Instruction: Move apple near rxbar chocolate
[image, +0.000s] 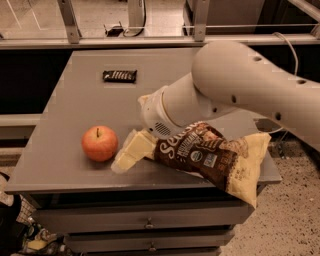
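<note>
The apple (100, 143) is round and orange-red with a short stem. It sits near the front left of the grey table (75, 100). The rxbar chocolate (120, 75) is a small black bar with pale lettering, lying flat at the back of the table, well behind the apple. My gripper (129, 152) is pale cream and reaches down to just above the table surface just right of the apple, very close to it. It holds nothing that I can see. The large white arm (240, 85) comes in from the right.
A big brown-and-yellow chip bag (215, 155) lies at the front right under the arm and hangs over the table's front edge. Metal railings (150, 42) run behind the table. Drawers (145, 225) are below the tabletop.
</note>
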